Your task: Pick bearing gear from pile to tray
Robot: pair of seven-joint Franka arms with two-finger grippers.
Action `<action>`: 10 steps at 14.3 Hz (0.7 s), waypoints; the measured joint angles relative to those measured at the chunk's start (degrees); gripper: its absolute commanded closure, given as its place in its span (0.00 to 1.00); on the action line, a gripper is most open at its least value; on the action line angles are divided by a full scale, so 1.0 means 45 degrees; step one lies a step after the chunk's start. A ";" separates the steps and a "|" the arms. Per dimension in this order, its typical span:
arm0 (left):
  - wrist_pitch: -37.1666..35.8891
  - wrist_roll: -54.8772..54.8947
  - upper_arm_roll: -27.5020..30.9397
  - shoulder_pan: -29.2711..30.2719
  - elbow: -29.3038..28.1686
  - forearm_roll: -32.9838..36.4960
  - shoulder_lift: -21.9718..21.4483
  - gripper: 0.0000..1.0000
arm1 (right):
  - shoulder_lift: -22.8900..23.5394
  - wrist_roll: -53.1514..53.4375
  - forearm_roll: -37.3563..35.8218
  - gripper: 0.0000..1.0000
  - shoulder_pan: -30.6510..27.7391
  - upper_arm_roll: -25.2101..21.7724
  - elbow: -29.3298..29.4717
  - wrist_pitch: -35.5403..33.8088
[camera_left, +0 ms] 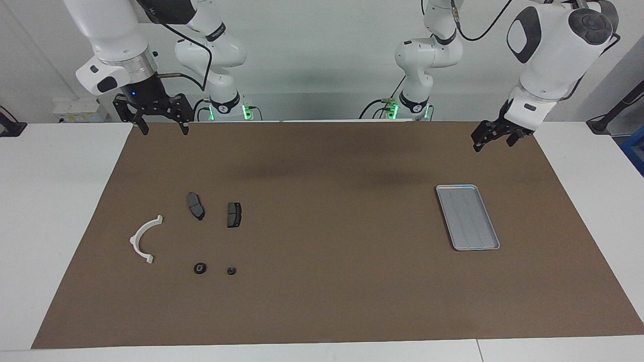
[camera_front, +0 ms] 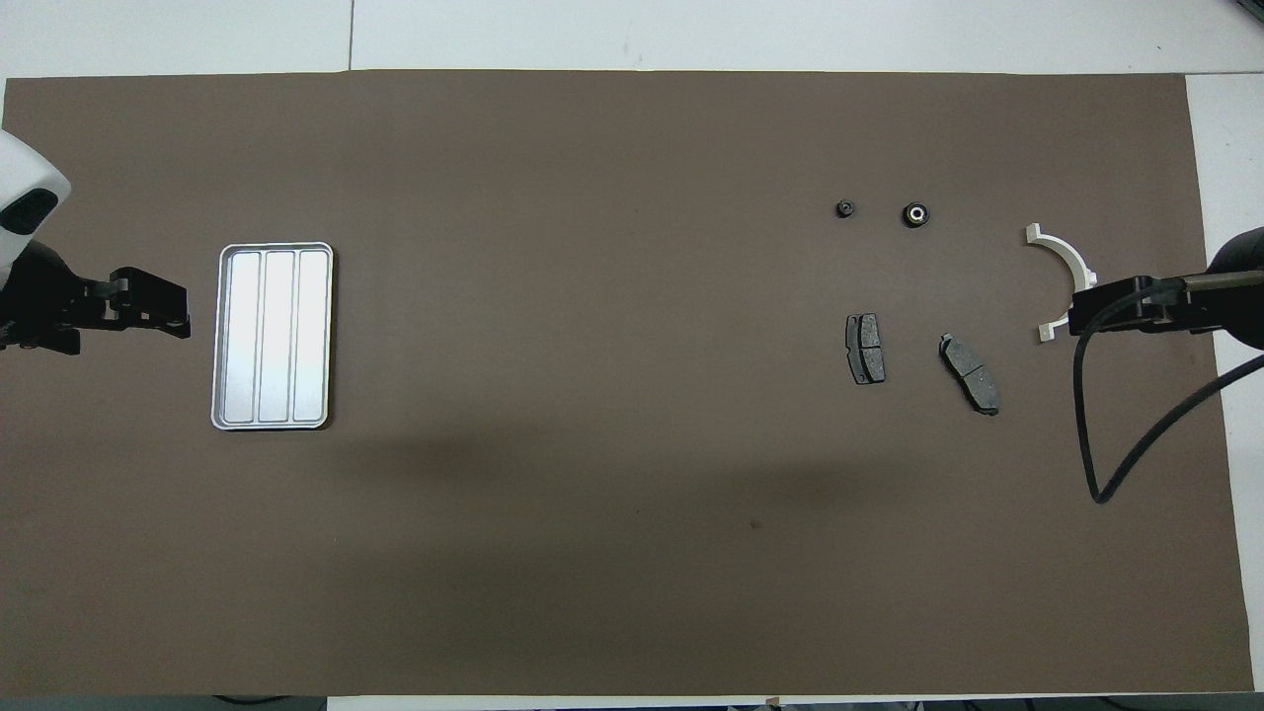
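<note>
The pile lies toward the right arm's end of the brown mat. It holds a white half-ring bracket (camera_left: 134, 242) (camera_front: 1066, 253), two dark grey brake pads (camera_left: 195, 205) (camera_left: 234, 214) and two tiny black round pieces. The larger round piece (camera_left: 199, 268) (camera_front: 916, 214) has a pale centre, and the smaller one (camera_left: 231, 271) (camera_front: 844, 208) sits beside it. The silver tray (camera_left: 468, 216) (camera_front: 274, 336) lies bare toward the left arm's end. My right gripper (camera_left: 164, 129) (camera_front: 1084, 311) hangs open over the right arm's end of the mat. My left gripper (camera_left: 492, 144) (camera_front: 163, 308) hangs open over the mat beside the tray.
The brown mat (camera_left: 322, 281) covers most of the white table (camera_left: 50, 211). A black cable (camera_front: 1136, 444) loops down from the right wrist over the mat. In the overhead view the raised right gripper covers part of the white bracket's curve.
</note>
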 measured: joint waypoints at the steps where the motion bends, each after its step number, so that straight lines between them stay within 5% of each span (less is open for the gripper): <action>1: 0.0000 0.0000 0.0000 0.0000 0.0000 0.0000 0.0000 0.00 | 0.0000 0.0000 0.0000 0.00 0.0000 0.0000 0.0000 0.0000; 10: 0.0000 0.0000 0.0000 0.0000 0.0000 0.0000 0.0000 0.00 | -0.0157 0.0000 0.0069 0.00 0.0000 0.0007 0.0024 0.0000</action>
